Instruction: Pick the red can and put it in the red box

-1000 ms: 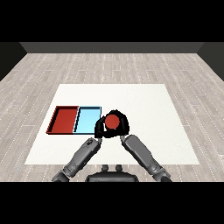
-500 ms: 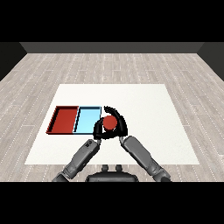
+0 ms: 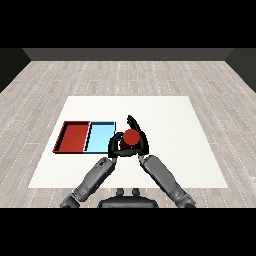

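Currently, the black right hand (image 3: pixel 139 142) is uncurling from the upright red cylindrical can (image 3: pixel 131 136), while the shallow red rectangular tray (image 3: pixel 64 137) is lying leftward, beyond the light blue tray (image 3: pixel 100 124).

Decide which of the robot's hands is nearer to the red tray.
Left. The left hand lies just right of the light blue tray, which adjoins the red tray; the right hand is farther right, beyond the red can.
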{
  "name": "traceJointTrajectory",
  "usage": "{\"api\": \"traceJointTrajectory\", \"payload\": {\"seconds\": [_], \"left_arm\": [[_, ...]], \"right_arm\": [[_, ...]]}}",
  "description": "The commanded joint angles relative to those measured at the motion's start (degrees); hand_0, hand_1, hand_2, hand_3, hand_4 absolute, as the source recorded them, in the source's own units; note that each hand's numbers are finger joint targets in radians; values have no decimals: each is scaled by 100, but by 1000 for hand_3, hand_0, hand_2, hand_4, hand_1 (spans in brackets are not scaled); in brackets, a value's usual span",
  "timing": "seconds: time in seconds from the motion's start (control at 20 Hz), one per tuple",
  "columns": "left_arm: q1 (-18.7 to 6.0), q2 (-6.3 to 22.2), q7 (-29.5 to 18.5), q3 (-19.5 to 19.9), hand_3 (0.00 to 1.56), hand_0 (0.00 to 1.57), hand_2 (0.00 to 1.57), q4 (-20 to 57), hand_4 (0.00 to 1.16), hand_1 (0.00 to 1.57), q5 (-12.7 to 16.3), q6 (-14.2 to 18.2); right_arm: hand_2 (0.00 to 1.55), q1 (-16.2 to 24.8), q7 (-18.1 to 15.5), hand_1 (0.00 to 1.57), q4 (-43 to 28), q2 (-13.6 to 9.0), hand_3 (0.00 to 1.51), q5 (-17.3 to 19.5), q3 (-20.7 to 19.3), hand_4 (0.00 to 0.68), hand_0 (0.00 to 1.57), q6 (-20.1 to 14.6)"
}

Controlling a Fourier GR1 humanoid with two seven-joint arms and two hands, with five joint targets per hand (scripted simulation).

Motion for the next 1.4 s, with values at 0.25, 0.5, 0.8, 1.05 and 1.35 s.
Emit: {"api": "traceJointTrajectory", "payload": {"seconds": [0.25, 0.5, 0.8, 1.05, 1.35], "left_arm": [[217, -11, 57, 411, 1456, 1571, 1571, -183, 1132, 1571, -373, -115], [95, 35, 361, 664, 1465, 1571, 1561, -353, 1133, 1571, -468, -293], [-16, 522, 581, 1313, 1484, 1571, 1571, -562, 1139, 1571, -450, -512], [289, 1353, 1192, 1644, 1476, 1571, 1571, -1081, 1136, 1571, -588, -374], [146, 2396, 1632, 2256, 1490, 1571, 1571, -743, 1120, 1571, -745, -674]], "right_arm": [[0, 689, 295, 0, -977, -282, 0, -202, -483, 0, 0, 683], [0, 975, 182, 0, -1384, -345, 0, -96, -905, 0, 0, 785], [0, 2129, -321, 0, -1921, -741, 0, -507, -1137, 0, 0, 1433], [0, 2603, -478, 0, -2133, -1063, 0, -896, -1699, 0, 0, 1807], [0, 2605, -464, 0, -1681, -961, 0, -743, -1888, 0, 0, 1640]]}}
